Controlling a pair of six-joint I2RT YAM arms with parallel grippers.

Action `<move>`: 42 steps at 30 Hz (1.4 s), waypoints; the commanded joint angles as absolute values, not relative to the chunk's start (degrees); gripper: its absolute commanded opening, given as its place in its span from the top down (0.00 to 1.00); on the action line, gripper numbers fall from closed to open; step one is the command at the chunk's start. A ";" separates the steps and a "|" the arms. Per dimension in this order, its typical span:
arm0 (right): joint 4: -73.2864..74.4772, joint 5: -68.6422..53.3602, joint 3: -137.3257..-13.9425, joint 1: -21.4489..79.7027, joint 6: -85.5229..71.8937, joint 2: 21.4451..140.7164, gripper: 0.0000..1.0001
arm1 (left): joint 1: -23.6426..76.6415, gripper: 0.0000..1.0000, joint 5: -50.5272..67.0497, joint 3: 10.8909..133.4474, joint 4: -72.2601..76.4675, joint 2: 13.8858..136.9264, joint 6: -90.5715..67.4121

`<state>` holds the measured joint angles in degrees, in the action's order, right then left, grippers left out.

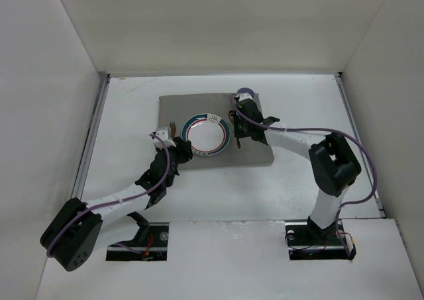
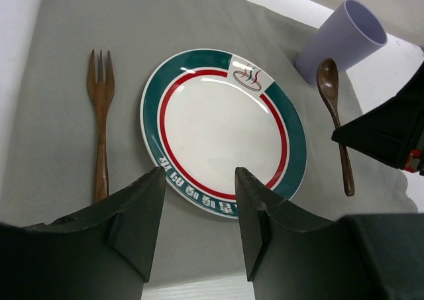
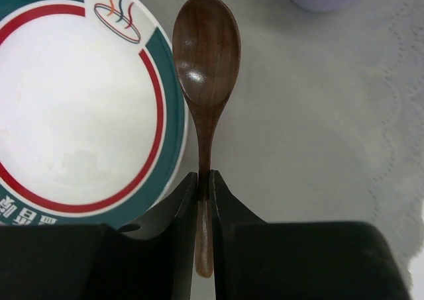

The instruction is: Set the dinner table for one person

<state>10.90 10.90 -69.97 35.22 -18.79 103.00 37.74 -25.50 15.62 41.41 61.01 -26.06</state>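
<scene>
The right gripper [image 3: 204,181] is clamping the spoon [image 3: 206,55] handle at 3 o'clock of the plate [image 3: 73,108]. Placement seems nearly done, and the next move calls for releasing. The left gripper [image 2: 199,177], jaws apart, is hovering around 8 o'clock. The worktop [image 1: 132,95] is lying beneath the mat [image 3: 305,148].

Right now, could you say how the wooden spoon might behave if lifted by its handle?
The wooden spoon looks rigid and probably light, so it should lift without flexing. Its finish is glossy, and the right end effector pinches the handle's middle, so it may pivot bowl-down.
</scene>
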 commanded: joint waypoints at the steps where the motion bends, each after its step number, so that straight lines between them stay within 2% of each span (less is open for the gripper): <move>1: 6.59 9.49 -73.30 34.59 -19.15 105.20 0.82 | 37.22 0.56 -25.58 15.56 45.70 61.35 -26.54; 15: 5.36 16.26 -72.42 33.97 -24.43 109.25 0.81 | 37.22 0.56 -25.49 16.00 45.70 62.67 -26.54; 18: 5.36 17.05 -72.42 33.97 -25.05 109.60 0.75 | 37.22 0.56 -25.58 16.08 45.70 62.84 -26.37; 22: 5.36 16.88 -72.33 34.14 -24.96 108.73 0.57 | 37.22 0.54 -26.10 16.00 45.70 62.67 -26.02; 24: 5.36 16.53 -71.64 34.14 -24.79 106.89 0.51 | 36.96 0.54 -26.72 16.00 45.44 62.58 -25.93; 28: 5.36 15.65 -68.48 35.72 -24.17 99.25 0.43 | 36.69 0.52 -28.82 16.00 44.91 62.23 -25.58; 32: 3.52 17.40 -63.12 36.60 -24.43 89.49 0.40 | 36.25 0.51 -31.19 16.35 44.04 61.35 -25.49; 34: 1.33 19.33 -59.17 36.60 -25.13 84.31 0.40 | 36.17 0.48 -32.25 16.78 42.90 60.30 -25.75; 36: -1.56 22.66 -54.17 36.17 -27.06 78.87 0.41 | 36.17 0.39 -33.74 17.31 40.36 58.37 -26.36; 38: -5.17 25.74 -48.89 34.86 -28.47 74.12 0.50 | 36.17 0.31 -35.15 17.84 37.37 56.35 -27.24; 39: -6.40 26.62 -46.95 34.15 -28.82 72.44 0.56 | 36.17 0.16 -35.85 18.10 35.87 55.47 -27.77; 40: -8.07 27.85 -43.89 32.93 -30.13 69.55 0.68 | 36.08 0.00 -36.64 18.45 33.42 54.07 -28.21; 42: -10.01 29.09 -39.31 30.82 -32.94 65.15 0.82 | 35.55 0.00 -39.27 18.98 27.37 50.47 -29.00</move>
